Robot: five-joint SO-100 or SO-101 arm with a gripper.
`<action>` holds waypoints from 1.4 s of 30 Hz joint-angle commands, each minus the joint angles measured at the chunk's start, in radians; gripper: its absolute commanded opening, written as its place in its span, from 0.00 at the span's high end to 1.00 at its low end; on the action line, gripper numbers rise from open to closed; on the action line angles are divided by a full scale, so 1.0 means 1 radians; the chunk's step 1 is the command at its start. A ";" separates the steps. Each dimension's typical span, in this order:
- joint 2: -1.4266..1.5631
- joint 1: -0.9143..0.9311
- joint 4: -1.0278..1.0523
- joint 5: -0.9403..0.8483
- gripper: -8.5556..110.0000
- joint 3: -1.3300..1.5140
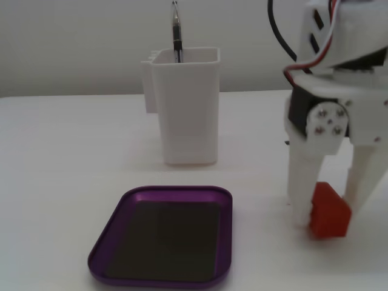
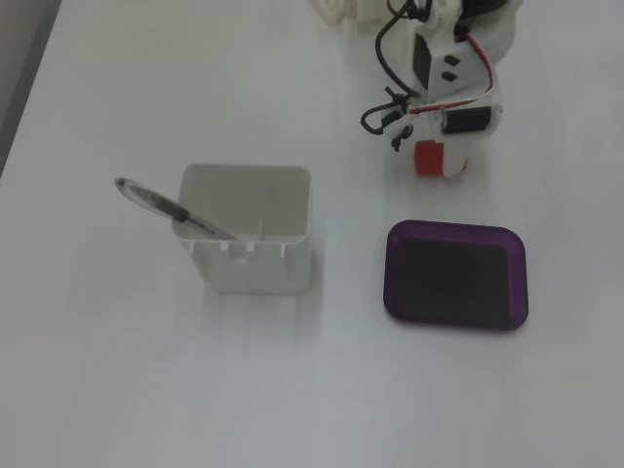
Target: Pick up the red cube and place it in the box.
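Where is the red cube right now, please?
In both fixed views, the red cube sits between the gripper fingers, right of the box in the low view.

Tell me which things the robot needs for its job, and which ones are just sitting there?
Needed: the red block between the jaws, and the purple tray it goes into.

Just sitting there: the tall white tub and the pen standing in it.
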 commanded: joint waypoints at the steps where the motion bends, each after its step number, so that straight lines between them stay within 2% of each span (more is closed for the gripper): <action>1: 0.130 -0.003 0.017 -0.002 0.93 -0.141; 7: 0.181 -0.077 0.000 -0.029 0.93 -0.348; 13: -0.026 0.012 -0.101 0.031 0.93 -0.474; 19: -0.322 0.107 -0.012 0.144 0.93 -0.718; 27: -0.540 0.107 0.175 0.164 0.93 -0.985; 35: -0.607 0.109 0.189 0.155 0.93 -1.011; 42: -0.612 0.106 0.225 0.049 0.91 -1.009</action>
